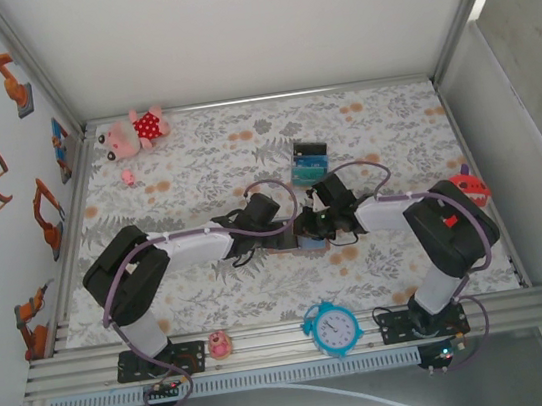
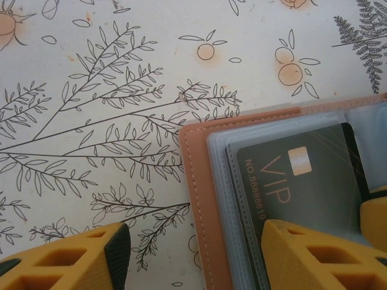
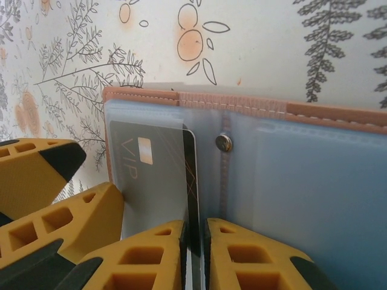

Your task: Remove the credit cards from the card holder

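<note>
The tan leather card holder (image 3: pixel 314 112) lies open on the floral tablecloth, its blue-grey clear pockets facing up. A dark credit card (image 3: pixel 151 163) marked VIP sits in the left pocket, with its right edge sticking out. My right gripper (image 3: pixel 195 241) is closing on that edge. My left gripper (image 2: pixel 195 238) stands open astride the card holder's (image 2: pixel 202 181) left edge. One of its fingers (image 2: pixel 320 254) rests over the credit card (image 2: pixel 302 175) and the other is off on the cloth. In the top view both grippers meet over the card holder (image 1: pixel 309 245) at mid-table.
A small black box with teal cards (image 1: pixel 309 162) stands just behind the grippers. A pink plush toy (image 1: pixel 137 131) lies at the back left and a red toy (image 1: pixel 471 185) at the right edge. A blue alarm clock (image 1: pixel 332 329) sits on the front rail.
</note>
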Available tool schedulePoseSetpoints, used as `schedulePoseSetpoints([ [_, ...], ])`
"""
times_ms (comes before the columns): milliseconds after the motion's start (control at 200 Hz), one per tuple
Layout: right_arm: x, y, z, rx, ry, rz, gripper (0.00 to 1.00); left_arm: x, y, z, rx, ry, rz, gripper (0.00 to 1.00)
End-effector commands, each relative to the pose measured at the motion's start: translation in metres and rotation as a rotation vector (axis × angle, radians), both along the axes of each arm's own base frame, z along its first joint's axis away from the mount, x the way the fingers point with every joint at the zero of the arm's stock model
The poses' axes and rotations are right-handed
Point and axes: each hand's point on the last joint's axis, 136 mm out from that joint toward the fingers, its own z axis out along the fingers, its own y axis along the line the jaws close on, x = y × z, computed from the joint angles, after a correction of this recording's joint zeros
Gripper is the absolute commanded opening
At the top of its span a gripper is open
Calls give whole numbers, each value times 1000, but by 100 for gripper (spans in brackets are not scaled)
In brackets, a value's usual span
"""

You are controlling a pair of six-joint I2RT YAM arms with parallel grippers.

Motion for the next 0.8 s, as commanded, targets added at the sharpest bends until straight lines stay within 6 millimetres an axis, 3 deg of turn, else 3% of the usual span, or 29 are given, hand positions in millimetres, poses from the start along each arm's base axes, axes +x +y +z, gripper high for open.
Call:
schedulePoseSetpoints([
  [0, -6, 1, -7, 8, 19, 1, 15, -8, 0, -10, 20, 62, -27, 57],
  [95, -8, -1, -9, 7, 21, -3, 14, -12, -4, -9, -4, 81, -40, 56],
  [270, -11, -2, -12, 2, 29, 1, 0, -14, -11, -10, -59, 125, -52, 53],
  [796, -7, -17, -10, -70, 21, -11, 0, -7, -3, -1, -92, 115, -47, 48],
])
